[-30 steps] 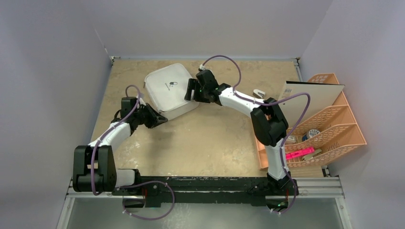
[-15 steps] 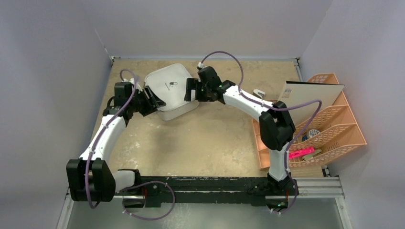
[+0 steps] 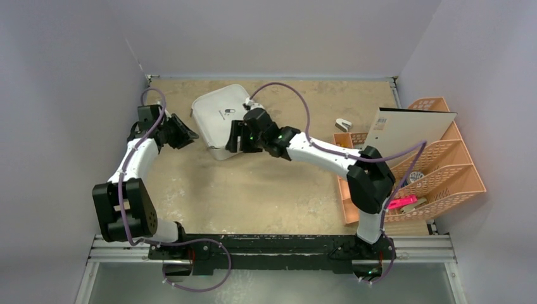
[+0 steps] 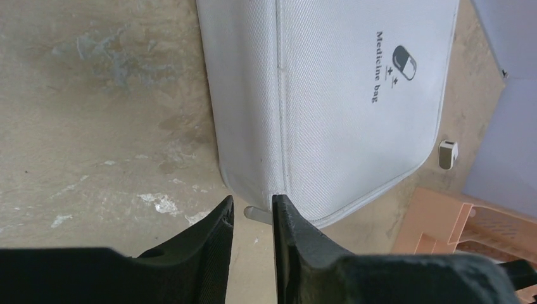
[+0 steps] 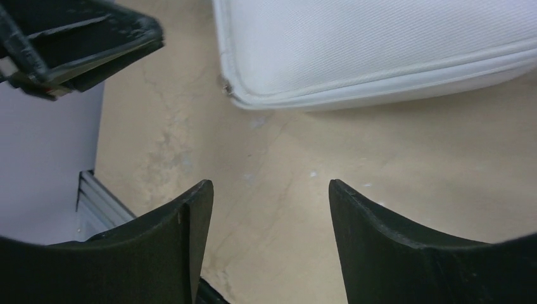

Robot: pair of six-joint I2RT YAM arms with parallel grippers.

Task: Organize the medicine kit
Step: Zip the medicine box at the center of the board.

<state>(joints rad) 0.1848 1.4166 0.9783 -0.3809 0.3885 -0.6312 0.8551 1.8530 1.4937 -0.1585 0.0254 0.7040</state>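
The medicine kit is a white zipped case with a pill logo and the words "Medicine bag", lying closed at the back left of the table. My left gripper hovers just off its left corner without touching it. Its jaws stand a narrow gap apart with nothing between them, and a small grey zip tab shows just past the tips. My right gripper is at the kit's near edge, wide open over bare table, with the kit's seam ahead of it.
A peach lattice organizer stands at the right edge with a white board leaning in it and a pink item low down. A small white clip lies on the table. Walls close in the left, back and right.
The left gripper has drawn back leftward off the kit's corner and is no longer shut. The right gripper has swung from the kit's right side round to its near edge. The kit has not turned.
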